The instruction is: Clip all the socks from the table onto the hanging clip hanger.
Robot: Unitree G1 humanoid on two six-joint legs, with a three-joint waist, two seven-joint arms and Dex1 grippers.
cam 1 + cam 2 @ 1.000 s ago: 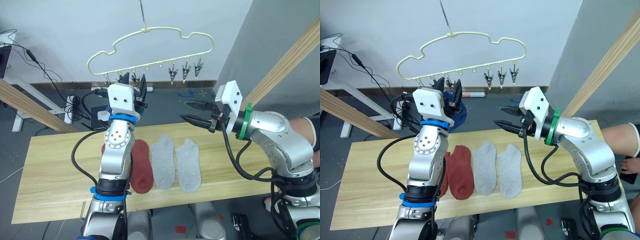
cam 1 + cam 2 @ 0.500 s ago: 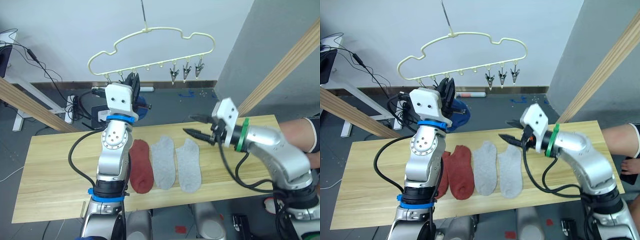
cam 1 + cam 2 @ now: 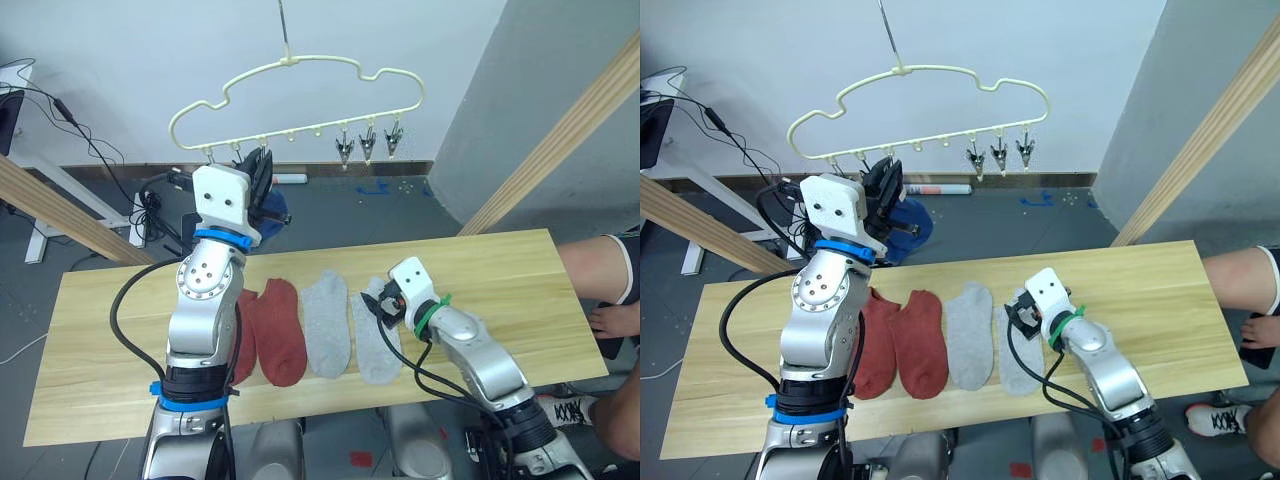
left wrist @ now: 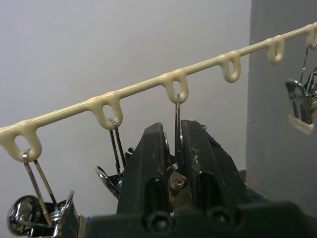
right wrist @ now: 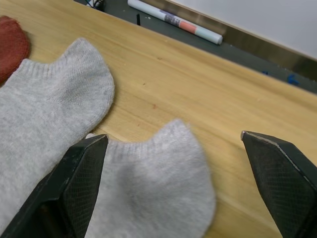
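Your right hand (image 5: 173, 188) is down at the tabletop (image 3: 520, 290), fingers spread wide and straddling the cuff end of the right-most grey sock (image 5: 158, 193). Nothing is gripped in that hand yet. Four socks lie side by side near the middle of the tabletop: two red (image 3: 918, 345) on the left, two grey on the right, the other grey sock (image 3: 968, 335) touching the one you are over.

Your left hand (image 4: 171, 163) is up at the hanger (image 3: 300, 85), fingers pressed together around a clip (image 4: 177, 124) on its left half. A blue object lies on the floor behind that hand. Three clips (image 3: 368, 140) on the right side hang bare.

Expect the sock to be light, soft and floppy. It will sag and fold as soon as it leaves the wood, and the knit should give your fingers good friction. Take it at the cuff edge, where the ribbing is thickest, and pinch through both layers so the opening does not gape. Close low against the wood, or the fingers may skate over the fabric. Watch that you do not catch the neighbouring grey sock.
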